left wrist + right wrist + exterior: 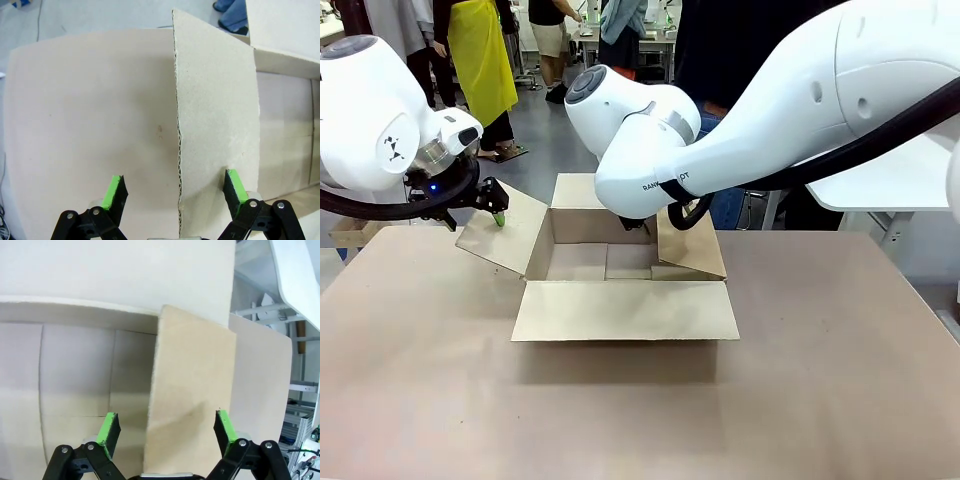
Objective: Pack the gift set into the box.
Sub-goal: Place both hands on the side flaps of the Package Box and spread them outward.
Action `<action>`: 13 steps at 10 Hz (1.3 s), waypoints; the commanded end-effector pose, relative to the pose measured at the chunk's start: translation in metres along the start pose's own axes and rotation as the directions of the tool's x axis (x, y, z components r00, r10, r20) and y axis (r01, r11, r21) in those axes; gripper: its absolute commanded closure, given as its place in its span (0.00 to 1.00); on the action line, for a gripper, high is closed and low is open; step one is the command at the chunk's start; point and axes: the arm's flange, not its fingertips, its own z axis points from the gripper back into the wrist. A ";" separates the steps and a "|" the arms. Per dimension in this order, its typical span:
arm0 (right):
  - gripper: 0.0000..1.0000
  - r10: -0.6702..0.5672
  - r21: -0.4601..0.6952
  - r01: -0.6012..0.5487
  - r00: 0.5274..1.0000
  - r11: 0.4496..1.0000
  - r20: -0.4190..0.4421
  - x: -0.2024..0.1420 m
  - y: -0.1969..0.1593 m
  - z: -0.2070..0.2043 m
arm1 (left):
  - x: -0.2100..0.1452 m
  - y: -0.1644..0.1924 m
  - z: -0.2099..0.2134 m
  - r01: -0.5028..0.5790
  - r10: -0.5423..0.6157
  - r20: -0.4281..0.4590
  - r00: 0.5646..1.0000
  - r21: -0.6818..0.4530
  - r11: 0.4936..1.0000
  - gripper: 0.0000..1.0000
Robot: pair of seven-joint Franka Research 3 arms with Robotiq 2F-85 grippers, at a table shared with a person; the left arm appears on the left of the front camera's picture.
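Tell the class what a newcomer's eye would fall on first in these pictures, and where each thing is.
A big brown box stands open in the middle of the table. The left gripper straddles the edge of its left flap with jaws wide, and the right gripper does the same at the right flap. The bulky white right arm reaches over the box's far right side.

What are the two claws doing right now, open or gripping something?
Left gripper: open, straddling the left flap of the box, not clamped.
Right gripper: open, straddling the right flap.
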 end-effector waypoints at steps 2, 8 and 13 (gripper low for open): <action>0.00 -0.066 -0.075 0.067 0.998 0.995 0.024 -0.009 -0.019 0.004 | 0.000 -0.002 0.002 -0.011 0.011 -0.001 1.000 0.018 1.000 0.00; 0.00 -0.147 0.066 0.144 0.988 0.987 0.044 -0.036 -0.103 0.033 | 0.000 -0.002 0.002 -0.011 0.011 -0.001 1.000 0.018 1.000 0.00; 0.00 -0.299 0.277 0.294 0.954 0.915 -0.025 -0.072 -0.208 0.030 | 0.000 -0.002 0.002 -0.011 0.011 -0.001 1.000 0.018 1.000 0.00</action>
